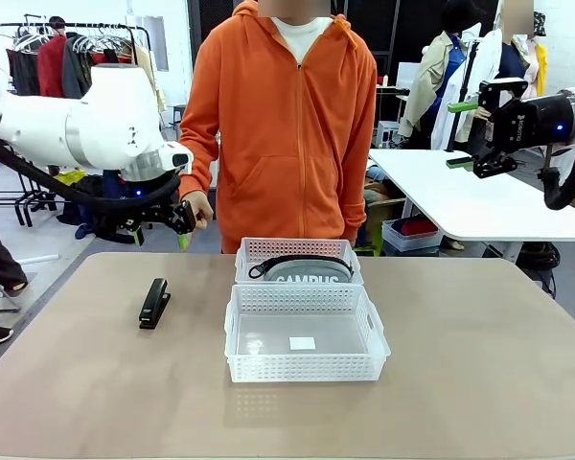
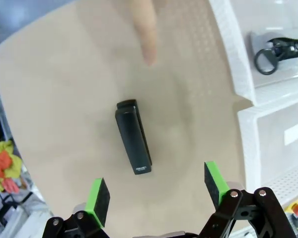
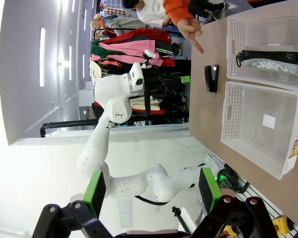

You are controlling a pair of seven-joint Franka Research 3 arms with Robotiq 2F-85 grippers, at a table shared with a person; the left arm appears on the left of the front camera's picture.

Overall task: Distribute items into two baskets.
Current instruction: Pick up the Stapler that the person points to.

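Observation:
A small black stapler (image 1: 154, 303) (image 2: 133, 137) (image 3: 211, 78) lies flat on the tan table, left of the two baskets. The grey pencil case (image 1: 302, 271) (image 3: 270, 59) with "CAMPUS" lettering lies in the far basket (image 1: 297, 245) (image 2: 230, 34) (image 3: 232, 44); its zip ring (image 2: 264, 60) appears in the left wrist view. The near basket (image 1: 307, 367) (image 2: 249, 144) (image 3: 231, 116) holds only a white label. My left gripper (image 1: 161, 230) (image 2: 158, 188) hangs open above and behind the stapler. My right gripper (image 1: 461, 135) (image 3: 151, 188) is open, high at the right, well away from the table.
A person in an orange hoodie (image 1: 292, 125) stands at the far edge; one hand (image 1: 199, 209) (image 3: 191, 29) points a finger (image 2: 145, 29) down at the table near the stapler. A white table (image 1: 479, 196) stands behind on the right. Bare tabletop lies either side of the baskets.

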